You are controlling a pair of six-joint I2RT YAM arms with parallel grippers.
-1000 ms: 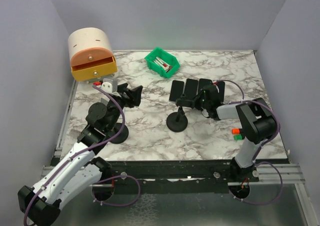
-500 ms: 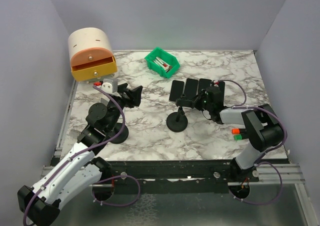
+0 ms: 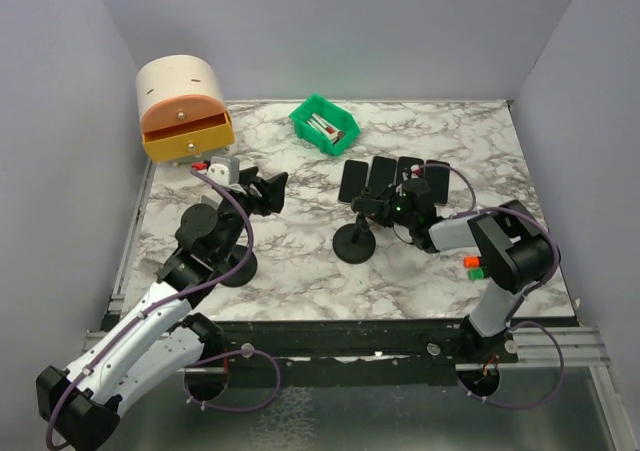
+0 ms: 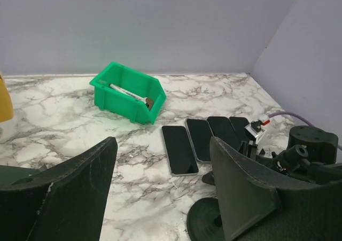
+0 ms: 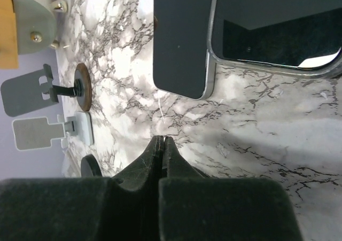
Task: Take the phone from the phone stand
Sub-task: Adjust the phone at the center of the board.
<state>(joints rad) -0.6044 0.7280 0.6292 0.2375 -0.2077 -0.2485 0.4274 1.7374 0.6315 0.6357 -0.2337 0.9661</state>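
Observation:
A black phone stand [image 3: 353, 243] with a round base [image 4: 205, 223] stands mid-table. Its upper part is crowded by my right gripper [image 3: 369, 206], so I cannot tell what its cradle carries. Several dark phones lie flat side by side just behind it, the leftmost phone [image 3: 352, 181] [image 4: 179, 149] [image 5: 181, 38] closest to the stand. In the right wrist view my right gripper [image 5: 162, 139] is shut on nothing and sits low over the marble, short of that phone's near edge. My left gripper [image 3: 272, 189] [image 4: 160, 198] hangs open and empty to the stand's left.
A green bin [image 3: 324, 124] [image 4: 128, 91] with small items sits at the back. A beige and orange drawer unit [image 3: 183, 106] fills the back left corner. A grey stand [image 5: 26, 94] and a white stand [image 5: 33, 133] show far left in the right wrist view.
My right gripper has shifted left toward the stand, uncovering the rightmost flat phone. The left arm has barely moved.

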